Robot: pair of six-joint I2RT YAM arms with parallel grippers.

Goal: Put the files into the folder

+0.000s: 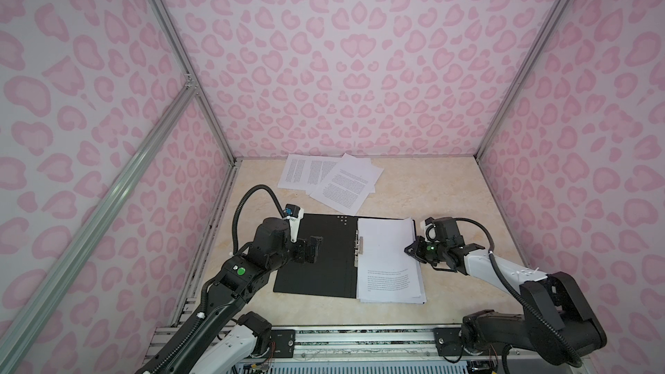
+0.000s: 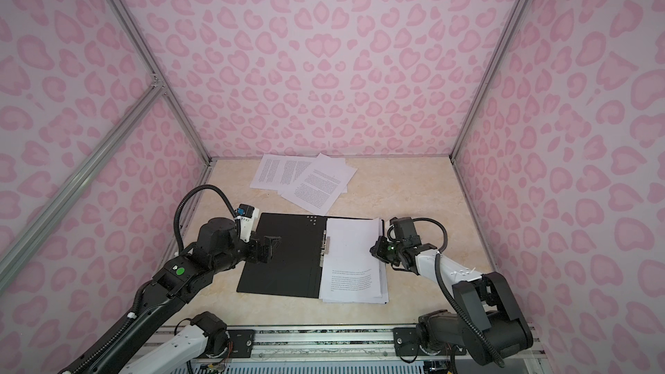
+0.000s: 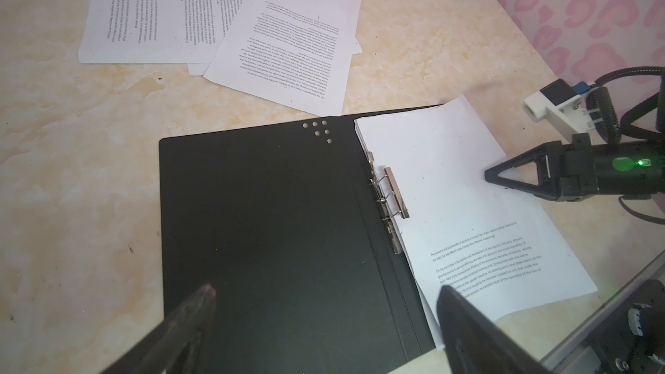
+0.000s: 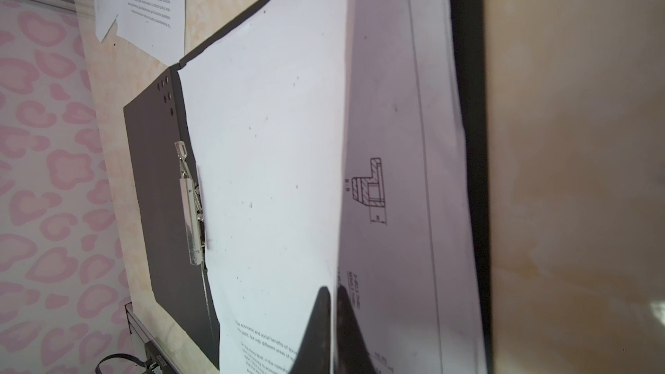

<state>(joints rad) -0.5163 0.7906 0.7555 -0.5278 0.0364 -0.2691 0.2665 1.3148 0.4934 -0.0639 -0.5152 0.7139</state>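
Filed sheets (image 1: 387, 257) on right half of folder (image 1: 324, 275); loose sheets (image 1: 342, 185) behind, on table (image 1: 431, 188).

Soft, even light across my feeds.
Top views bow at the edges; right tool (image 4: 333, 295) blurs up close.

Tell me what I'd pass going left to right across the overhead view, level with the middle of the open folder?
First the left hand, then metal clip, filed papers, right hand.

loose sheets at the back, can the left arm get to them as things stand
Probably yes: the left gripper hangs open over the folder, only bare table lies between it and the loose sheets, and the right gripper is off to the side.
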